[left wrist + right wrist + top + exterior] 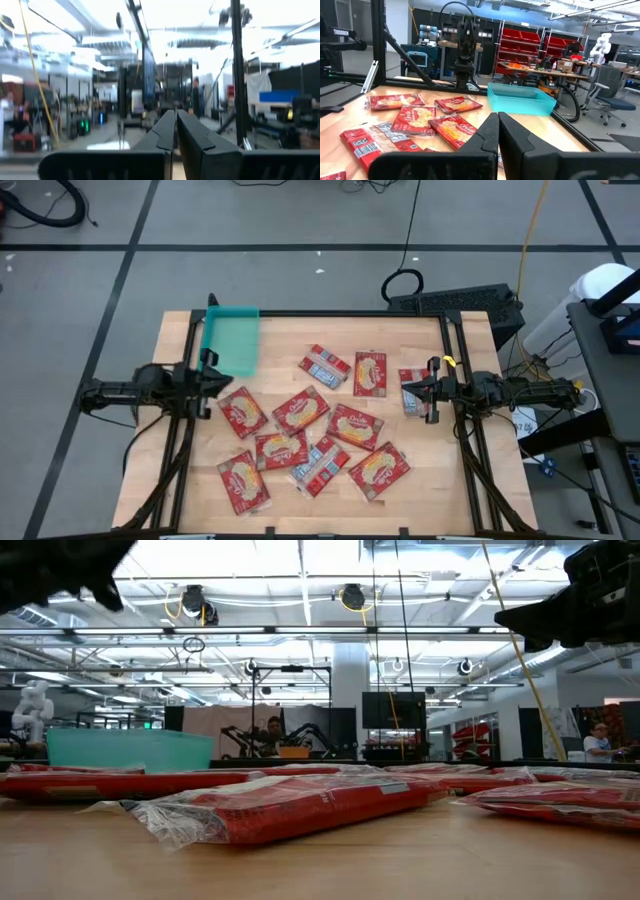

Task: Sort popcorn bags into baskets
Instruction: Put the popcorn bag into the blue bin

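- The bags lie scattered flat over the middle of the bench, about a dozen of them, some overlapping at the edges; most show a red face, a few a silvery one.
- The tray sits at the far left part of the bench, with nothing seen in it; the nearest bag lies near it but apart.
- The left gripper hangs above the bench's left edge, just beside the tray's near end, its fingers pressed together on nothing.
- The right gripper hangs above the right side, over the bags there, fingers likewise closed and empty.
- Handling, as a judgement: the bags look light, thin and limp, with a slick film skin and crimped, clear end seals that lift slightly off the wood in the low view.
- A flat packet gives closed fingers nothing to pinch; they would have to open first and come down astride a short edge or a raised seal.
- Overlapping bags in the near cluster may drag a neighbour along, so a loose outlier looks the easier pick.
- Slick film could slip from a light pinch, and a hard squeeze may crush the contents.
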{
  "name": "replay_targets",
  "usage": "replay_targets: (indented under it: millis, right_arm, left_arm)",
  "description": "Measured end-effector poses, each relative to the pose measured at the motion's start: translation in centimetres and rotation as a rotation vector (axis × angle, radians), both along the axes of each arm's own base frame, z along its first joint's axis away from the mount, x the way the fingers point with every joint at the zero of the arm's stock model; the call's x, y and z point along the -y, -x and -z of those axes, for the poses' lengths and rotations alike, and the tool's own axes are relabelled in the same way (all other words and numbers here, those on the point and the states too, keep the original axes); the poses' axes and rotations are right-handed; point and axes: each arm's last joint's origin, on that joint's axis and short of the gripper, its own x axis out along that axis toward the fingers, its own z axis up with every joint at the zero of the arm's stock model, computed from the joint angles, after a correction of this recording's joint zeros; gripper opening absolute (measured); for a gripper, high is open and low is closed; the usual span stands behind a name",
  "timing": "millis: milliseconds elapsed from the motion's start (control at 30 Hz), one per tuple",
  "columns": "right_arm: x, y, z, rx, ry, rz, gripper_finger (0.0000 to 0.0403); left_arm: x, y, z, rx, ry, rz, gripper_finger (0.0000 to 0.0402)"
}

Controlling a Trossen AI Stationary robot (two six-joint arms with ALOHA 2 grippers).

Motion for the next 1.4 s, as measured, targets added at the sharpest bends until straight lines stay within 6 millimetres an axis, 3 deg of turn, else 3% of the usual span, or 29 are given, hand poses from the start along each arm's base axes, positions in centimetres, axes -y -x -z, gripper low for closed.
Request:
replay_targets:
  millis: [267,433,633,1000,1200,1400]
  right_arm:
    - [0.0,0.0,0.1,-0.007,-0.002,0.005,0.0000]
    - [0.2,0.0,0.1,-0.005,-0.056,0.051,0.0000]
    - [0.1,0.0,0.4,-0.026,-0.121,0.046,0.0000]
    - [0.2,-0.7,1.0,-0.096,-0.273,0.090,0.0000]
    - [0.2,-1.5,-4.1,-0.161,-0.205,0.111,0.0000]
    - [0.1,-4.0,-9.5,-0.221,-0.080,0.120,0.0000]
  left_arm:
    - [0.0,1.5,-5.6,-0.020,0.040,0.021,0.0024]
    - [0.0,1.7,-8.5,-0.145,0.112,0.049,0.0024]
    - [0.1,0.3,-9.1,-0.442,0.209,0.068,0.0024]
    - [1.7,-4.3,-7.5,-0.899,0.206,0.060,0.0024]
    - [2.7,-5.9,-7.2,-1.039,0.137,-0.008,0.0024]
    - [3.8,-6.5,-6.7,-1.100,0.125,0.023,0.0024]
